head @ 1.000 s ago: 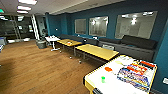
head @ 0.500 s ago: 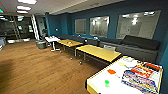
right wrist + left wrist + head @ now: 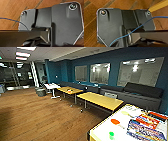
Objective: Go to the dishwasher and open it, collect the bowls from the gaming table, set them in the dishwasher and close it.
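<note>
Beyond the white-topped table at the near right corner of the head view, a wide brown wood-plank floor runs back towards a dim glass-fronted area. On that white table lie a flat orange disc, a small green object nearer the camera, and a stack of brightly striped boxes further right. Just behind the white table stands a long yellow-topped bench table, and behind that a second one with a browner top; a small white table sits past it. Along the teal wall behind these tables runs a low dark sofa, with pale framed panels above it.

Neither a dishwasher nor bowls can be made out from this spot — I cannot say where they are.

Both wrist views look down on the wood planks past each arm's dark plate; a thin blue cable crosses the left one, and the edge of a yellow tabletop shows at one corner. Whether either pincer is open or closed, I cannot tell.
</note>
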